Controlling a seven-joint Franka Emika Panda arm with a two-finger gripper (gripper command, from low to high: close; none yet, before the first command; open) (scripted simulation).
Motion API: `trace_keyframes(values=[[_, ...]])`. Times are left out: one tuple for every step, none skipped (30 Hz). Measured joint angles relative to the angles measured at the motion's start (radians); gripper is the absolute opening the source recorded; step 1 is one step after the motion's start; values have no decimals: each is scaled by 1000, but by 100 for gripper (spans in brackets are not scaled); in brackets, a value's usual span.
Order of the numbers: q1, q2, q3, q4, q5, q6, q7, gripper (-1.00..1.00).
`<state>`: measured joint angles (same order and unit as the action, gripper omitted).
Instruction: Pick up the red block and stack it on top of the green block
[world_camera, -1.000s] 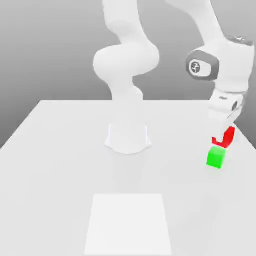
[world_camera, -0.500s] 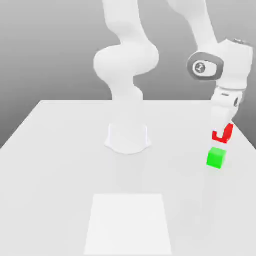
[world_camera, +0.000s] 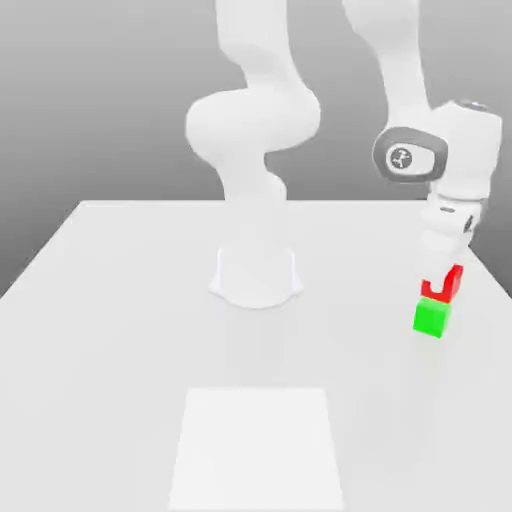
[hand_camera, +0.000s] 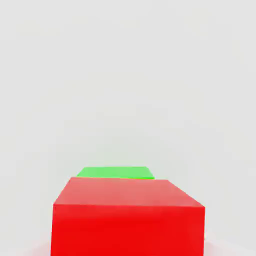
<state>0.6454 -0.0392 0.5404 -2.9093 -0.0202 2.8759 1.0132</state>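
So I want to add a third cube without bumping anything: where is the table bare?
Bare table runs from the arm's base to the exterior view's left edge. The pale square near the front edge is free too. It is crowded at the right edge, where the gripper holds the red block over the green block.

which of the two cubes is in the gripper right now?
The red block, between the gripper's fingers, right above the green block. The green one sits on the table, outside the fingers.
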Motion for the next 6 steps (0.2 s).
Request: trace_keyframes(values=[[-2,10,-1,0,-13,8,9,-100],[-4,19,-2,0,-25,15,18,-100],[-5,28,-5,1,-37,23,27,-100],[-1,38,-12,1,-49,31,35,-100],[-6,47,-11,1,-60,38,44,-100],[-8,56,-11,1,-72,46,52,-100]])
